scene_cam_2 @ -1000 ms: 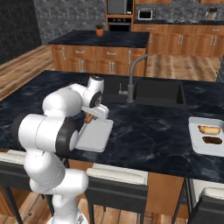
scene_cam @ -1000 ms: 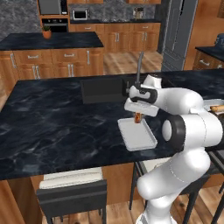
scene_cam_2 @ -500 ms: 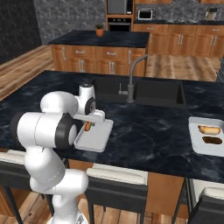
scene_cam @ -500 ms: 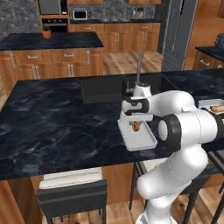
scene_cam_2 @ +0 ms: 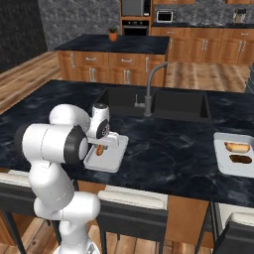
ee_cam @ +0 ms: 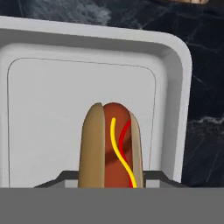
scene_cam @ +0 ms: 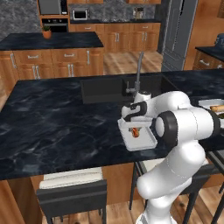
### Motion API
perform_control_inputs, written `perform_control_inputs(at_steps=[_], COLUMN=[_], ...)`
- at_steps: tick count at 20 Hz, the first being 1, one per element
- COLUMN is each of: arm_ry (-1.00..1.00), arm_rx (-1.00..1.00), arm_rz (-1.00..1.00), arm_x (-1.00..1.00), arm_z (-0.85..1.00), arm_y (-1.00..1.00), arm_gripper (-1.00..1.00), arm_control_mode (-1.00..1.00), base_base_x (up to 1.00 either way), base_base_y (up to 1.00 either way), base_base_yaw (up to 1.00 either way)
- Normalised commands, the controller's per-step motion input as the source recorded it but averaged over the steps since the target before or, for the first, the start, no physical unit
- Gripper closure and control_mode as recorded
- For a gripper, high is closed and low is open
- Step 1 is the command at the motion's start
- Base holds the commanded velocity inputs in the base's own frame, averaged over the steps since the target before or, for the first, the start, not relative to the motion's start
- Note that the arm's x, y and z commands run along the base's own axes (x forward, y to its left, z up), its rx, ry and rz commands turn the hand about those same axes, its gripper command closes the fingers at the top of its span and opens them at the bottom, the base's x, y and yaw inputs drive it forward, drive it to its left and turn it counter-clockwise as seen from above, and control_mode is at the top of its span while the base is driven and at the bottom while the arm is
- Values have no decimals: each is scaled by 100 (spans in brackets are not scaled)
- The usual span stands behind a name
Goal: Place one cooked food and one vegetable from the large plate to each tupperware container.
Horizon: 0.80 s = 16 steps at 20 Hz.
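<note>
My gripper point(scene_cam: 135, 128) is shut on a hot dog point(scene_cam: 135, 132) with yellow and red sauce lines. It holds the hot dog point(ee_cam: 111, 140) low over the near tupperware container point(scene_cam: 142, 143), a light-grey tray at the counter's front edge. In the hand view the dark fingers point(ee_cam: 65, 177) flank the bun above the tray floor point(ee_cam: 52, 109). I cannot tell whether the hot dog point(scene_cam_2: 100, 149) touches that container point(scene_cam_2: 112, 158). The second tupperware container point(scene_cam_2: 221, 158) lies far right with a bun-like food and a dark food in it. The large plate is out of view.
A dark sink basin point(scene_cam_2: 163, 104) with a faucet point(scene_cam_2: 149, 89) lies behind the near tray in the black marble counter point(scene_cam: 52, 127). Stools stand below the counter's front edge point(scene_cam: 72, 192). Wooden cabinets and another island are in the background.
The gripper has come down with the hot dog from above the tray's far end to low over the tray, a little nearer to the counter's front.
</note>
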Motion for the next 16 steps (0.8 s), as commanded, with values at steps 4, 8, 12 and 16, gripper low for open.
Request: perform_control_inputs(at_steps=[4,8,12,16], arm_ry=[-1,-1,0,4], arm_rx=[0,0,0,0], arm_rz=[6,2,0,0], arm_x=[0,9,35,26], arm_z=[-44,-26,-13,-35], arm_y=[1,6,8,21], arm_gripper=[100,100,100,100], arm_control_mode=[-100,-100,-100,-100], base_base_x=[0,0,0,0], base_base_y=[0,0,0,0], base_base_yaw=[0,0,0,0])
